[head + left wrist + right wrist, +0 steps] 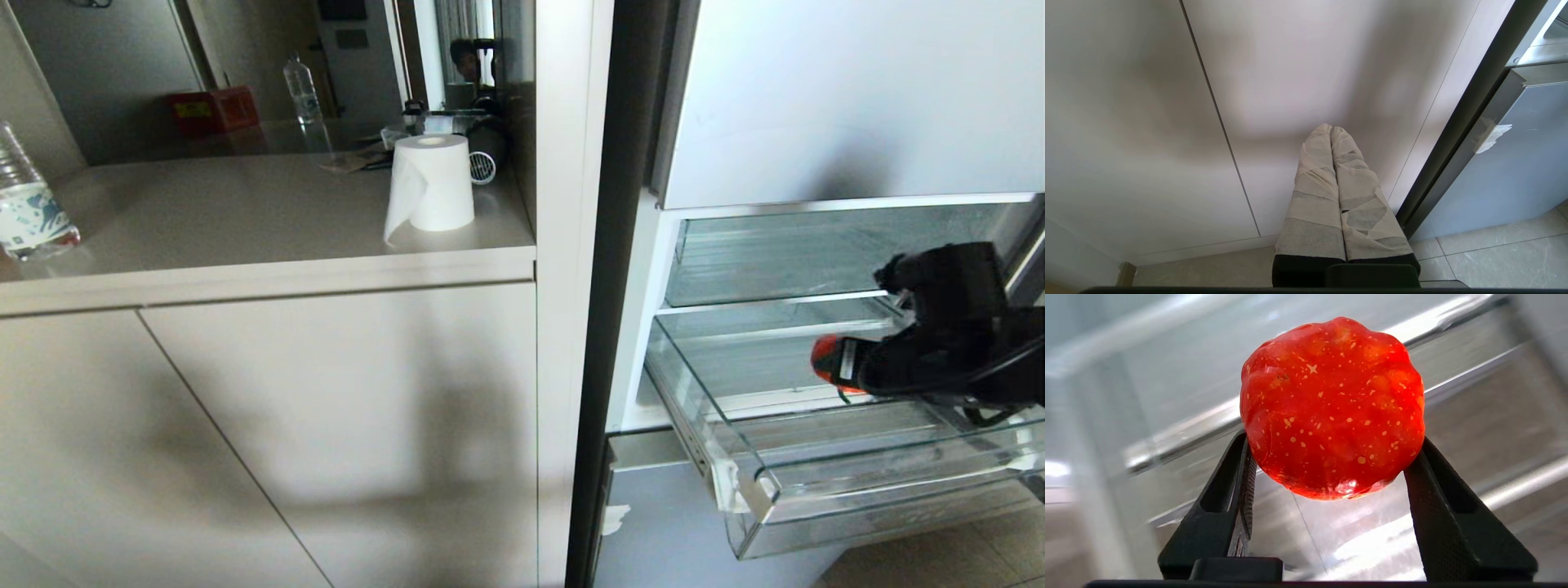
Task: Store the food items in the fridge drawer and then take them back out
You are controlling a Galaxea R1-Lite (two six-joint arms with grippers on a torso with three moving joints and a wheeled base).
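Right gripper [1331, 457], as I observed it, held the ribbed red food item [1333, 408] clamped between both fingers, above the fridge drawer [816, 490].

Fridge drawer [739, 490] pulled out and open on top, its clear front lip and side walls hemming the way in, glass shelf [775, 304] close overhead, right gripper [849, 365] with the red food item [824, 359] filling the drawer's right part, left part unoccupied.
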